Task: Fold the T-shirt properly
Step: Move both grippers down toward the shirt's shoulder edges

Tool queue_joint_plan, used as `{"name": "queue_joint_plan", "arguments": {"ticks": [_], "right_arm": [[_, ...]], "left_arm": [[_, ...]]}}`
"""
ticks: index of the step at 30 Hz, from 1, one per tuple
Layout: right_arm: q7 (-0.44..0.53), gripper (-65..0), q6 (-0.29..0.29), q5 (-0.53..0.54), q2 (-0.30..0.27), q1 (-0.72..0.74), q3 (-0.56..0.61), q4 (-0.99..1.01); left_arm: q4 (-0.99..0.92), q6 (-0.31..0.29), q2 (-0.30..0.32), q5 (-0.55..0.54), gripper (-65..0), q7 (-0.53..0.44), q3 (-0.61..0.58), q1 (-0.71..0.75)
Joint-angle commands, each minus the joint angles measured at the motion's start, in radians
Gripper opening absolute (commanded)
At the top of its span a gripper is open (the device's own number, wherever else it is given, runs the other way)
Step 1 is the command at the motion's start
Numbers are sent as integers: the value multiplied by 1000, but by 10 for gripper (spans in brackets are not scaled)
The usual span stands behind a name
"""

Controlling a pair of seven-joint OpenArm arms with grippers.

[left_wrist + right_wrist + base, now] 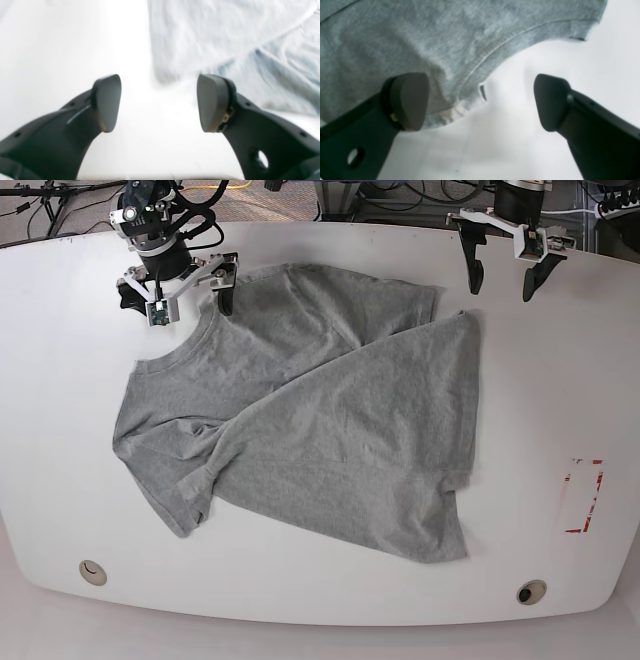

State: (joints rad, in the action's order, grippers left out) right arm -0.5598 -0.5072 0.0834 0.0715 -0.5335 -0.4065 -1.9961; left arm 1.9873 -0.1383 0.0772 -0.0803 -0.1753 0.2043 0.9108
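White tabletop (60, 510), rounded edge, smooth and matt; cables and stands crowd the floor behind it.

Item: T-shirt (300, 420), heather-grey knit, soft, wrinkled. It lies across the table's middle, one side turned diagonally over the body, a sleeve bunched at the near left of the base view. Stitched hem and ribbed edge show in the right wrist view; no lettering is visible.

Right gripper (175, 285): jaws spread wide, empty, at the shirt's far corner, one pad over cloth, the other over bare table.

Left gripper (503, 265): jaws spread, empty, just beyond the cloth's far edge.

Handling note, as judgement: the fold looks skewed, so the next grasp should take a hem corner cleanly, both layers pinched, then draw slowly and level so the limp knit does not drag or crease.
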Motion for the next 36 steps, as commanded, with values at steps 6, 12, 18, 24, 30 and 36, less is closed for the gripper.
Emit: {"name": "queue_joint_plan", "arguments": {"ticks": [6,12,18,24,30,36], "right_arm": [[-3,-8,-3,22,21,14,4,39],[-3,-8,2,20,43,42,-1,91],[1,-8,2,23,46,46,-2,146],[1,-75,2,25,50,48,5,165],[1,-335,-6,25,50,48,5,166],[-4,-621,-6,25,50,51,7,166]], "left_arm": [[14,2,65,-8,-203,-14,10,-58],[13,2,88,-8,-203,-14,10,-115],[14,2,86,-8,-201,30,34,-177],[16,2,80,-14,-200,136,60,-244],[16,1,88,-167,-197,236,85,-258],[13,1,144,-332,-197,365,94,-261]]}}
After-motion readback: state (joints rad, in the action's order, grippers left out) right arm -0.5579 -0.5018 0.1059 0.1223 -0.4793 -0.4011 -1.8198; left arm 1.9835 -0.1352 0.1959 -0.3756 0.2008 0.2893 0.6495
